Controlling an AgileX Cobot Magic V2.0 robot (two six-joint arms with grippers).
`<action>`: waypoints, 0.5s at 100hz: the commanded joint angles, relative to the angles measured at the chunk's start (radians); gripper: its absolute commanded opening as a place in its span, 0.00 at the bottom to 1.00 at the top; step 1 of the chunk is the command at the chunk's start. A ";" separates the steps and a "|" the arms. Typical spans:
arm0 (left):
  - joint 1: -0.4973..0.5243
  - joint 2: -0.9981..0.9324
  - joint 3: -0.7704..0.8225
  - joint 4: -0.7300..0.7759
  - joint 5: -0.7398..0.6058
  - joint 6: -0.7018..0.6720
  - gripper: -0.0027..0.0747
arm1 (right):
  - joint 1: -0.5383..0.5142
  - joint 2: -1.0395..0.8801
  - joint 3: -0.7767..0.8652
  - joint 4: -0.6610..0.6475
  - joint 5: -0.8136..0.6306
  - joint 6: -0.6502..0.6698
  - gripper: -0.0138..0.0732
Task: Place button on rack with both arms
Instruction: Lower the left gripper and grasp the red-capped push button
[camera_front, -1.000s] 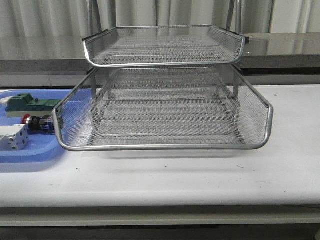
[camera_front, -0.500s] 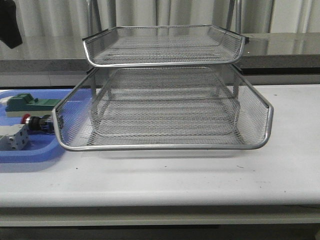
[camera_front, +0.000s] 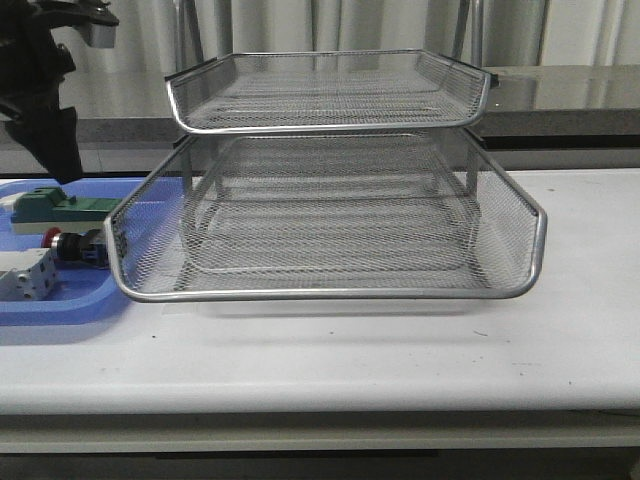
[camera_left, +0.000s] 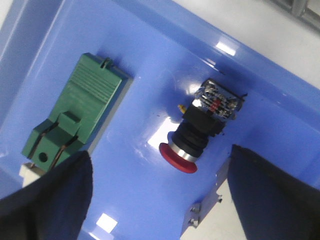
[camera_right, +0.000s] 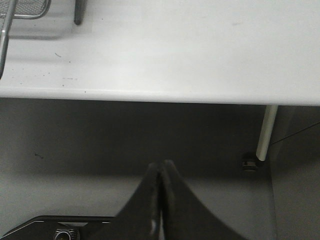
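Front view: your left arm (camera_front: 45, 80) hangs above the blue plastic tray (camera_front: 40, 305), placed for a descent. The button (camera_front: 75, 245) lies on its side in that tray, between the green block (camera_front: 55, 207) and the white-grey block (camera_front: 25, 275), just beside the two-tier wire rack (camera_front: 330, 215), which holds nothing yet.

Left wrist view: your left gripper (camera_left: 160, 200) stands wide, its fingers (camera_left: 270, 195) straddling the red cap, a spacing suited to closing on the black body.

Right wrist view: your right gripper (camera_right: 161, 200) is closed on nothing, parked above the table, clear of the pick.
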 joint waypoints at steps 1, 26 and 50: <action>0.002 -0.037 -0.033 -0.022 -0.011 0.024 0.73 | -0.002 0.004 -0.031 -0.024 -0.054 -0.001 0.08; 0.002 0.019 -0.033 -0.082 -0.009 0.122 0.73 | -0.002 0.004 -0.031 -0.024 -0.054 -0.001 0.08; 0.002 0.064 -0.033 -0.087 -0.014 0.147 0.73 | -0.002 0.004 -0.031 -0.024 -0.054 -0.001 0.08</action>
